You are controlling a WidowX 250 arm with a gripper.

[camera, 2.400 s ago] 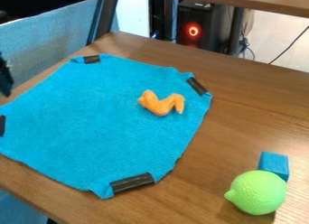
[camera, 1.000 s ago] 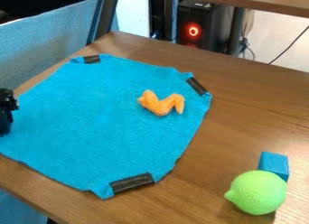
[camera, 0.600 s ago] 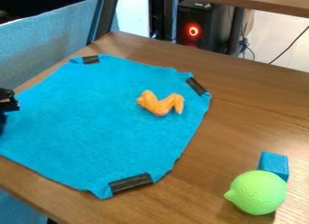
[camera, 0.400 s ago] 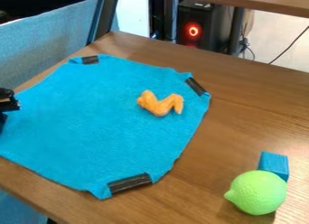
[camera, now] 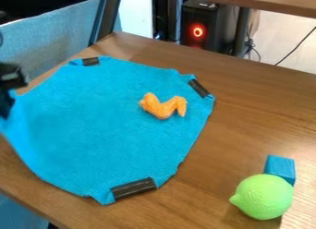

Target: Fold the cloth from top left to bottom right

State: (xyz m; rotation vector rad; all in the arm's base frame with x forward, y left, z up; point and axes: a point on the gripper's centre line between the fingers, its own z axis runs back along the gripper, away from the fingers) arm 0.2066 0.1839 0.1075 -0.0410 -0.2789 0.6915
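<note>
- The bench (camera: 216, 186) is bright, with pale glare at the right.
- Soft shadow lies under the green lemon (camera: 264, 197).
- Behind, a red ring (camera: 198, 27) glows.

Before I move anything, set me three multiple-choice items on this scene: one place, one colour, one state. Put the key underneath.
1. Where is the orange piece?
A) Under the cloth
B) On top of the cloth
C) Completely off the cloth

2. What colour is the lemon-shaped toy?
A) Light green
B) Red
C) White

3. How is the cloth's left end?
A) Flat, well away from the claw
B) Folded over the orange piece
C) Raised at the claw

Key:
1: B, blue cloth shows all around the orange piece.
2: A, its whole visible skin is light green.
3: C, the left edge slopes up to the claw while the rest lies spread out.
</note>
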